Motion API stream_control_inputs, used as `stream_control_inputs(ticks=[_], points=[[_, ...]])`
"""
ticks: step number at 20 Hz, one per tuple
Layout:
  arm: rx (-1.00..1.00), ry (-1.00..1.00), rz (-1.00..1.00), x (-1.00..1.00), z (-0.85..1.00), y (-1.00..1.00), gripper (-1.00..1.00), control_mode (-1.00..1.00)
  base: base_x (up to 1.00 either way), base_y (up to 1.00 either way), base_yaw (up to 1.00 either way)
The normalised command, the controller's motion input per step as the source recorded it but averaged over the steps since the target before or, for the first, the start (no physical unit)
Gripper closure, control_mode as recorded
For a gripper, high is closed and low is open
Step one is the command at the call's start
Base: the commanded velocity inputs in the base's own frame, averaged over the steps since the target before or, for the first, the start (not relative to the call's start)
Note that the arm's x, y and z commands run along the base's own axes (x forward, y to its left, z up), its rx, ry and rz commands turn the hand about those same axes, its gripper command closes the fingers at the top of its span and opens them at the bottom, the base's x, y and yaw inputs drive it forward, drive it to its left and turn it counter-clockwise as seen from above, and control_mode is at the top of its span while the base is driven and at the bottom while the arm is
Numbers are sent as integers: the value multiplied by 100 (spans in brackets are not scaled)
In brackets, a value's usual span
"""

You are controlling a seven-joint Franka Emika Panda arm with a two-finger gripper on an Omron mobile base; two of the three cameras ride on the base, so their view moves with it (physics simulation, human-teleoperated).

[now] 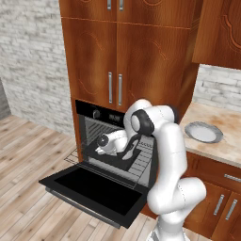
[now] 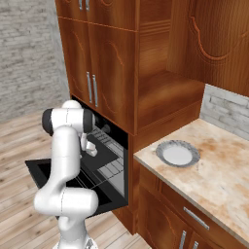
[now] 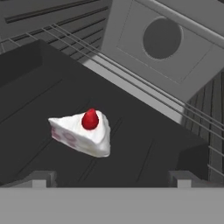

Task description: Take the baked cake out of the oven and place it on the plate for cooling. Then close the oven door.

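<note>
Hovering my gripper (image 3: 112, 177) w/ jaws wide apart, nothing held, over cake (image 3: 82, 132) on tray (image 3: 144, 144) inside oven (image 1: 101, 123); door (image 1: 94, 190) down.

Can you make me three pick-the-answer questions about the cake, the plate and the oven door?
1. Where is the baked cake?
A. on the dark tray in the oven
B. on the plate
C. on the floor

2. What colour is the blob on top of the cake?
A. blue
B. red
C. green

3. How is the oven door?
A. shut
B. missing
C. folded down open

Answers: 1 A, the hand view shows it on the tray under the open gripper. 2 B, it is bright red. 3 C, it lies flat while the plate waits on the counter.
</note>
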Motion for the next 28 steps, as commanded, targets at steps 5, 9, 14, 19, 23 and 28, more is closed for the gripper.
stream_control_inputs(ticks=[5,9,14,19,23,28], points=[[0,0,0,12,-9,0,-100,-100,0,0,0],[0,0,0,13,-12,0,-100,-100,0,0,0],[0,0,0,16,-12,0,-100,-100,0,0,0],[0,0,0,16,-7,0,-100,-100,0,0,0],[0,1,-1,14,-8,0,-100,-100,0,0,0],[0,3,-1,11,-11,0,-100,-100,0,0,0]])
